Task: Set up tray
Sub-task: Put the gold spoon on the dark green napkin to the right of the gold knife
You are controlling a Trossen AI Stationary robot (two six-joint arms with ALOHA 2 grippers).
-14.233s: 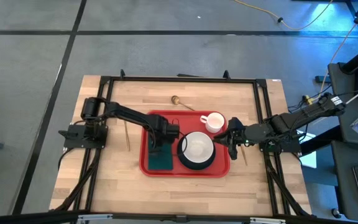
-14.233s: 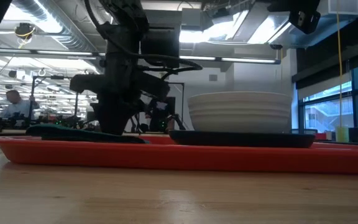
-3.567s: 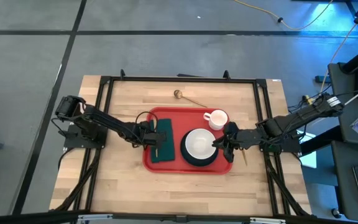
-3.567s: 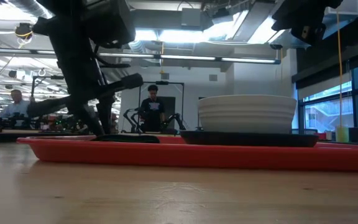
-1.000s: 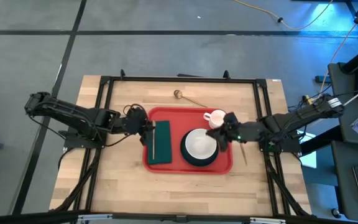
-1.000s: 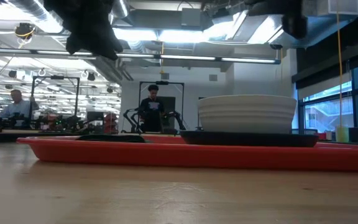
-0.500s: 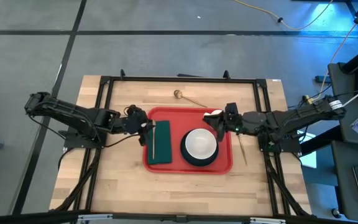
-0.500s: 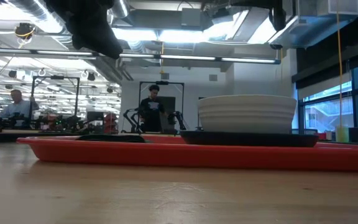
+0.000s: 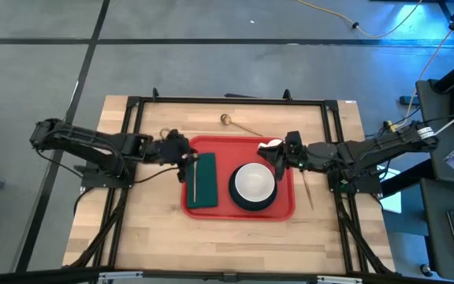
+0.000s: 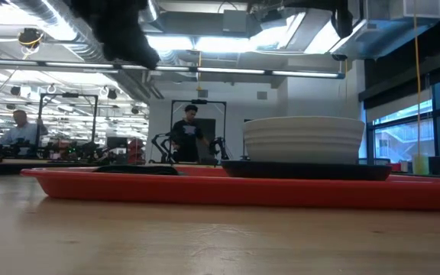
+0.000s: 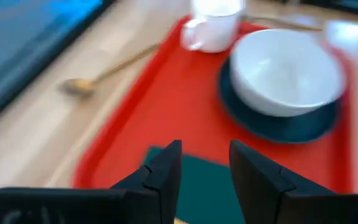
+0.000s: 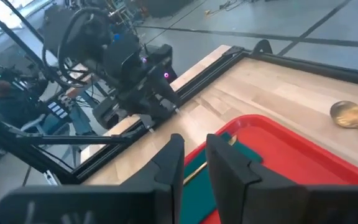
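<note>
The tray (image 9: 238, 211) sits mid-table, no writing legible on it. It carries a green cloth (image 9: 204, 180), a white bowl (image 9: 254, 183) on a dark plate (image 9: 247, 204), and a mug (image 9: 272, 146) — half hidden under the right gripper (image 9: 275, 155), fingers slightly apart, empty. The left gripper (image 9: 187, 163) hovers at the tray's left rim, parted, empty.

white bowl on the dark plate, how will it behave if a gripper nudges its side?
The white bowl looks rigid and glazed, so probably slippery and breakable. It sits loose on the dark plate, so a side push likely slides it. Its low, wide shape seems unlikely to tip.
</note>
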